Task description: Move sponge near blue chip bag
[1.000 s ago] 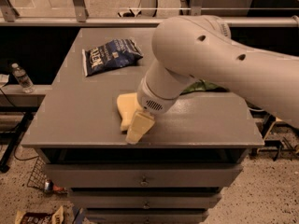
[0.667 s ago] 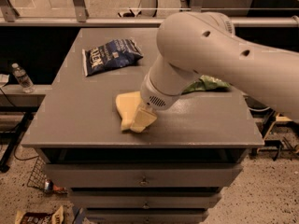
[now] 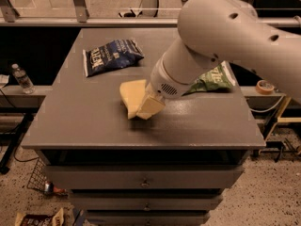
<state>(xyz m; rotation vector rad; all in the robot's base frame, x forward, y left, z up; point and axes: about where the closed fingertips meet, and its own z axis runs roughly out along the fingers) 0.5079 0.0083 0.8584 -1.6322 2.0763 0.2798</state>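
Note:
The pale yellow sponge (image 3: 130,92) is near the middle of the grey table (image 3: 80,121), raised a little, with a shadow under it. My gripper (image 3: 149,106) reaches down from the big white arm at the right and is shut on the sponge's right side. One pale finger shows in front of the sponge. The blue chip bag (image 3: 110,55) lies flat at the table's back left, a short way beyond and left of the sponge.
A green chip bag (image 3: 212,79) lies at the right, partly hidden behind my arm. A water bottle (image 3: 22,79) stands on a ledge at the left and a tape roll (image 3: 265,86) on one at the right. Drawers are below the table's front edge.
The gripper and the sponge have moved together up and away from the front edge, toward the back of the table.

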